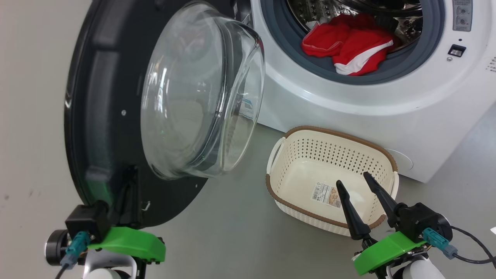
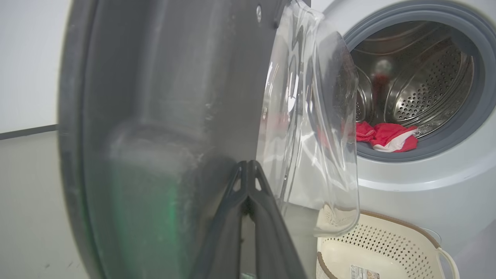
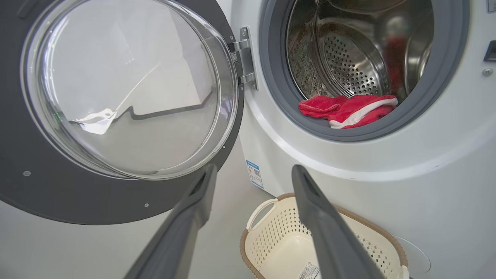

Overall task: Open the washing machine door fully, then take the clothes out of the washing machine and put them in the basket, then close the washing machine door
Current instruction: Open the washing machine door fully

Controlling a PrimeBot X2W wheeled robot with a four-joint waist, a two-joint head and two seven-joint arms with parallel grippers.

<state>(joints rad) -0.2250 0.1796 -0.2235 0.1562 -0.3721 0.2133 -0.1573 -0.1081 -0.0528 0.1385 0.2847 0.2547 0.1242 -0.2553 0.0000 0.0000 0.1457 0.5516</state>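
The washing machine door [image 1: 97, 116] stands swung wide open at the left, its glass bowl [image 1: 201, 89] bulging toward the machine. My left gripper [image 1: 130, 180] is shut, fingertips against the door's lower black inner rim [image 2: 155, 116]; nothing shows between the fingers [image 2: 236, 186]. Red clothes with white trim [image 1: 348, 46] lie at the front of the steel drum of the washing machine [image 1: 348, 116], partly on the grey ring. The cream basket [image 1: 387, 155] sits on the floor before the machine. Above its near side, my right gripper [image 1: 352, 180] is open and holds nothing.
Grey floor [image 1: 232, 232] spreads between the door and the basket. A pale wall [image 1: 31, 97] lies behind the door at the left. A black cable [image 1: 472, 248] trails from my right wrist. The door hinge [image 3: 244, 58] shows at the drum opening's left.
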